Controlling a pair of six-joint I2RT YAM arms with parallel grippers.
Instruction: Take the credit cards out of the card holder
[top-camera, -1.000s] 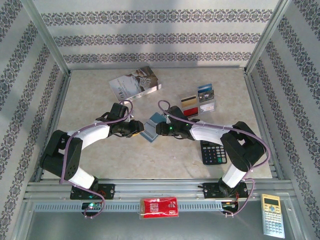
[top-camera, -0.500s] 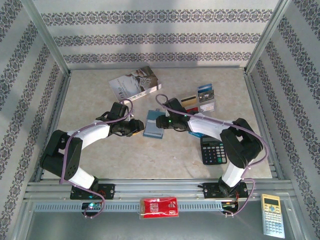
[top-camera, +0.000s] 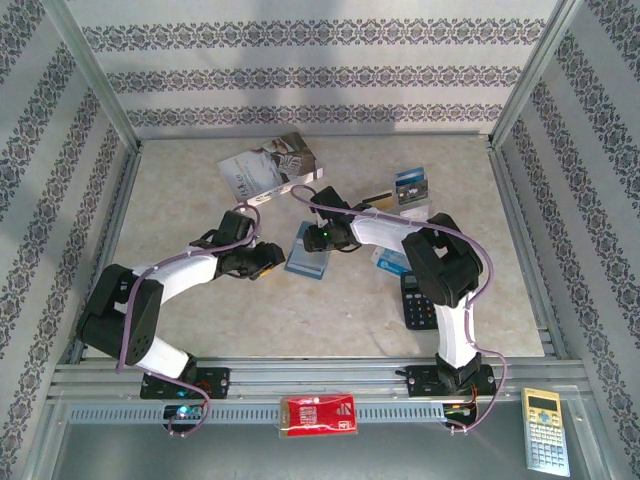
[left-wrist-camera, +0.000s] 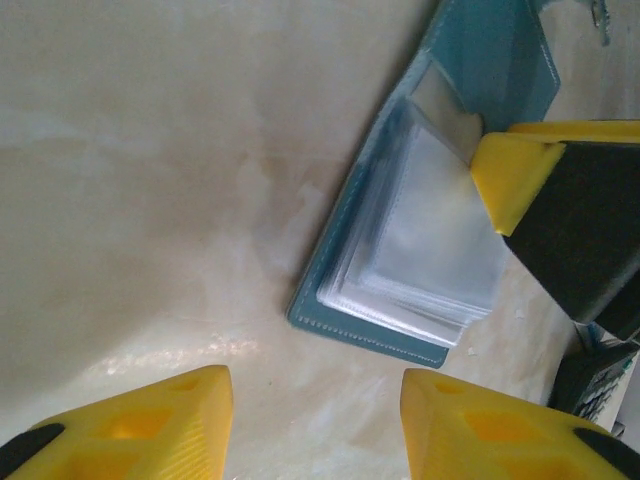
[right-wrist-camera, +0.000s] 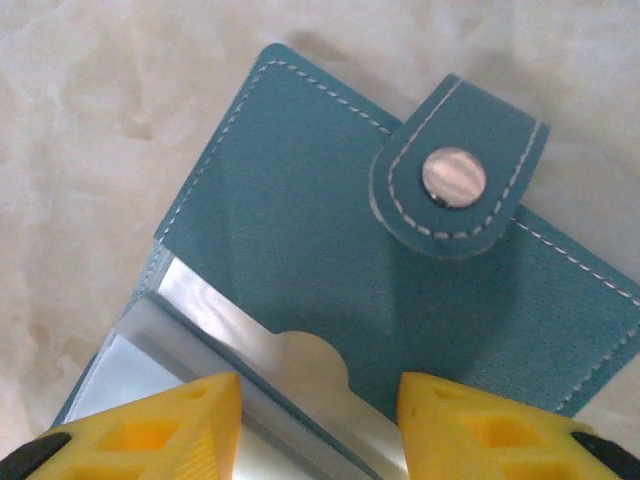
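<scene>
Here, the card holder (right-wrist-camera: 300, 220) lies open on the table (top-camera: 200, 195), left tool (left-wrist-camera: 315, 400) wide and empty, right tool (right-wrist-camera: 320, 405) wide over it.

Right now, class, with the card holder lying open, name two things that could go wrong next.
1. The right fingers hang right over the clear sleeves of the card holder; pulling away could drag or flip it.
2. The left fingers hover close by, open; both arms closing in might collide.

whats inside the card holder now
Stacked clear sleeves fill the card holder; the top one looks empty. Lower sleeves are covered, so what they hold cannot be seen.
</scene>
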